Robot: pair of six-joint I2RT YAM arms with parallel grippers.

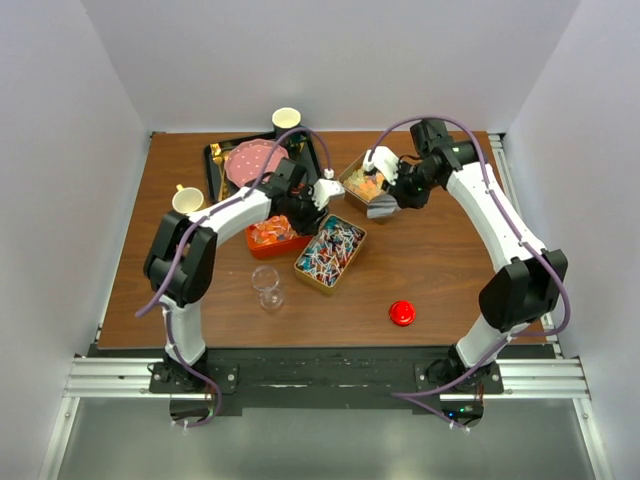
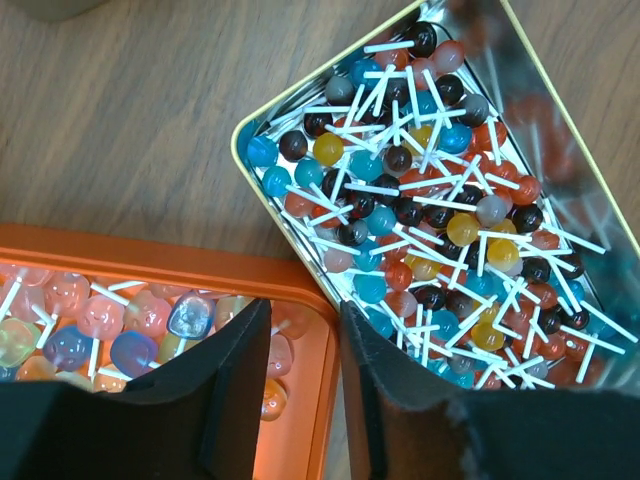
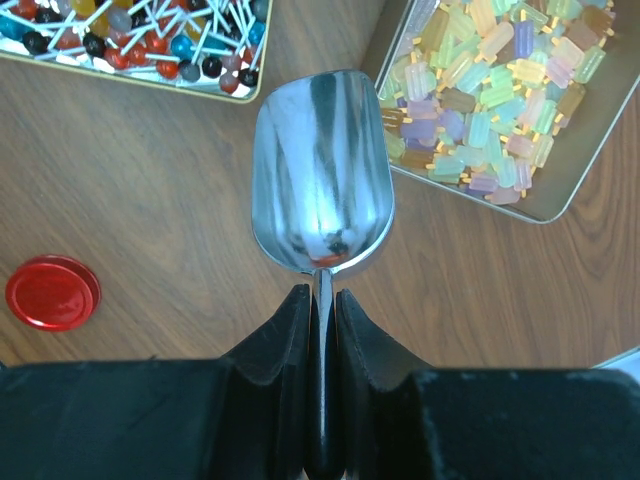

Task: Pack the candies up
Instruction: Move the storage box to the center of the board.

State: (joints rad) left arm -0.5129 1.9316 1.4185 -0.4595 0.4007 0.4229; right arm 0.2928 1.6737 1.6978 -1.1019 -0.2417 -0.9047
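Right claw (image 3: pixel 320 300) clamps the handle of an empty-looking metal scoop (image 3: pixel 320 170), its long axis pointing straight away from me. Pale candies (image 3: pixel 480 100) fill a tin (image 3: pixel 560 208) just ahead-right of its lip; my left claw (image 2: pixel 305 345) hangs parted above an orange tray (image 2: pixel 200 268).

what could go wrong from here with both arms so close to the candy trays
The left gripper hangs with its jaws apart right over the orange tray's rim, beside the lollipop tin. Coming down, a finger may catch that rim and tip or shove the tray. The right gripper is shut only on the thin handle of the metal scoop, which is empty. Loaded with candies, it might twist and spill.
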